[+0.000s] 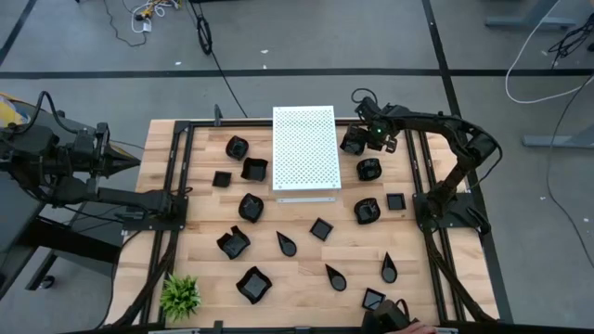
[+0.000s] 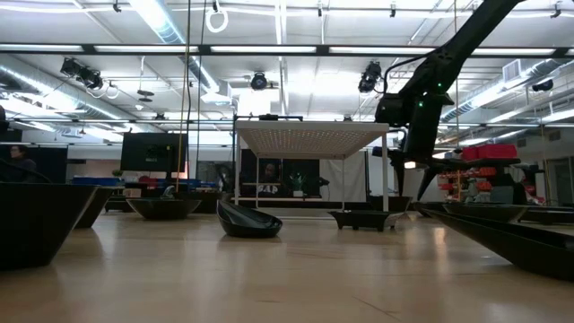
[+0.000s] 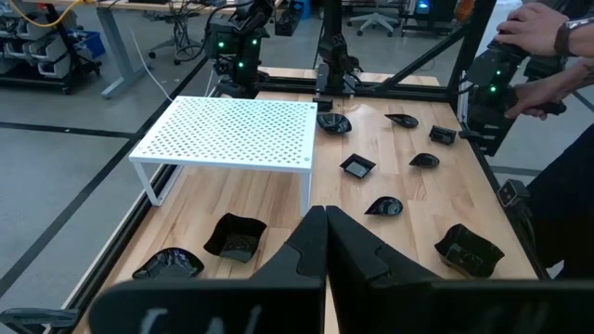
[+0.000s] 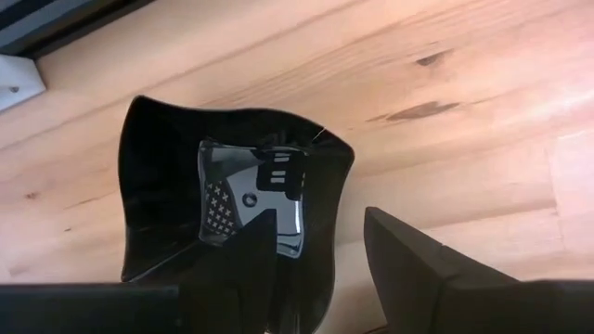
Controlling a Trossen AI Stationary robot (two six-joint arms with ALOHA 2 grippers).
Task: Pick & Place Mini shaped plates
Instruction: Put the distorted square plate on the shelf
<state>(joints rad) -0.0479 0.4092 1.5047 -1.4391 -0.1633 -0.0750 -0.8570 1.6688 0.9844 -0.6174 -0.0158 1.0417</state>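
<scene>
Right gripper (image 4: 320,264) hangs over a glossy black dish (image 4: 232,199) just beside the far right corner of the white board (image 1: 304,148), its fingers partly open. One finger stands inside the dish's hollow and the other outside its wall, so the rim sits between them, but nothing is pinched yet and the dish rests flat on the wooden table (image 1: 306,269). The other small black dishes lie scattered over the table on both sides of the board and in front of it, none on top of it. The left gripper (image 3: 325,237) waits pulled back off the table's left edge, its fingers pressed together and holding nothing.

The likely next move is to close on that rim and lift. The wall is thin, shiny and flared, so a grip taken too near the lip could slide off as the arm rises, and the dish would drop or spin away. If the inner finger presses down before closing, it may tip the dish or push it toward the metal frame nearby. The board's corner is close, so a careless lift could knock the dish against its leg. A person's hand (image 3: 534,32) reaches near the table's front edge, which calls for care.
</scene>
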